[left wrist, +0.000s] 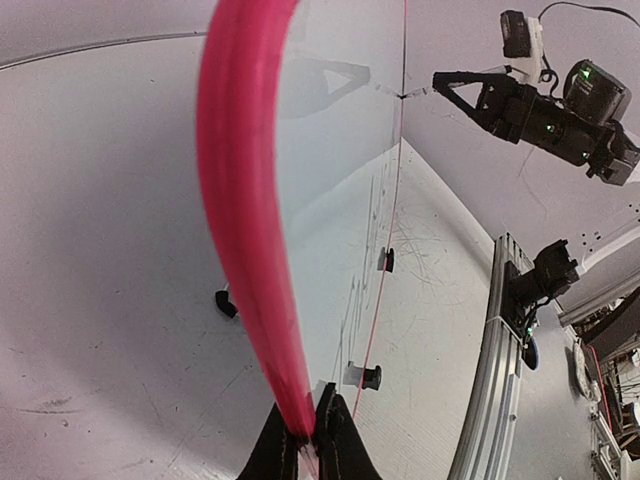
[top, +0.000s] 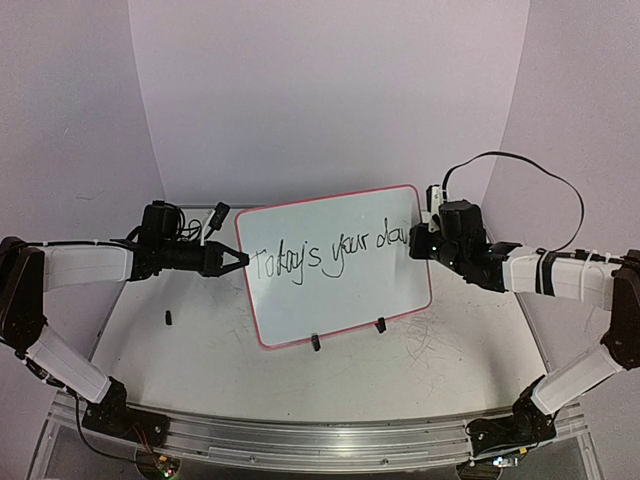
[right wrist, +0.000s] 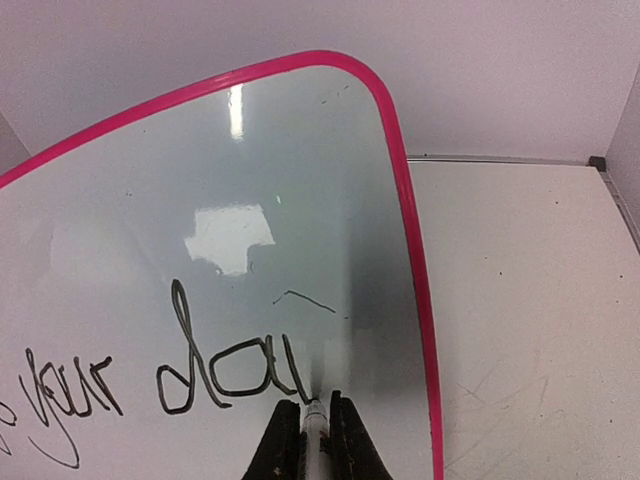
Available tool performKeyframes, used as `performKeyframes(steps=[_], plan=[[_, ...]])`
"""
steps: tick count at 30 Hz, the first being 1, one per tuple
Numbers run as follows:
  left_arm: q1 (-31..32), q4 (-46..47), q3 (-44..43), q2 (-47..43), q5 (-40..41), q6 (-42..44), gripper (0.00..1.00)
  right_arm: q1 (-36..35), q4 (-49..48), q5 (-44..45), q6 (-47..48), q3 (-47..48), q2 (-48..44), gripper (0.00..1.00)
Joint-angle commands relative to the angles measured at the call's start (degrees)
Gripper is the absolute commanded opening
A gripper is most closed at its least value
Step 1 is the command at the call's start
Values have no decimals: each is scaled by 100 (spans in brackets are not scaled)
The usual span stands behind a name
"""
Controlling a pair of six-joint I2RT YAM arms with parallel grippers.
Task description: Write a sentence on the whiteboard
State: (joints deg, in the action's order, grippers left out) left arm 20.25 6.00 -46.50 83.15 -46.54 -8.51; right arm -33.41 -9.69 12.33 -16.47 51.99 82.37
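1. Left gripper [top: 238,260], closed tight, pinches the whiteboard [top: 340,310] by its near rim.
2. Right gripper [top: 412,248], clamped around a marker [right wrist: 315,418], presses its tip to the board.
3. The sentence [top: 330,255] ends at that tip.

The only legible writing is the sentence [top: 322,260], a single line of thin black cursive marker script on the whiteboard [top: 340,315]. Seen from above it reads "Today's your da", then one more open, unfinished stroke. The line runs from the board's 9 o'clock side to its 3 o'clock side, climbing slightly. The right wrist view shows only "your da" and that stroke, towards 7 o'clock of the picture, ending at the marker [right wrist: 314,420] tip. In the left wrist view the script is edge-on and unreadable.
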Motion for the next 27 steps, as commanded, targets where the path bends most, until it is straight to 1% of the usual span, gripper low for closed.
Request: performKeyframes(steps=[1, 7, 14, 27], plan=[[-12, -244, -83, 82, 879, 377, 0, 85, -33, 347, 184, 391, -6, 0], [-11, -248, -79, 61, 882, 377, 0, 160, -47, 325, 358, 735, 234, 0], [-10, -247, -79, 69, 880, 377, 0, 167, -68, 282, 373, 802, 333, 0], [-10, -239, -91, 107, 869, 394, 0, 164, 206, -35, 97, -54, -237, 0]])
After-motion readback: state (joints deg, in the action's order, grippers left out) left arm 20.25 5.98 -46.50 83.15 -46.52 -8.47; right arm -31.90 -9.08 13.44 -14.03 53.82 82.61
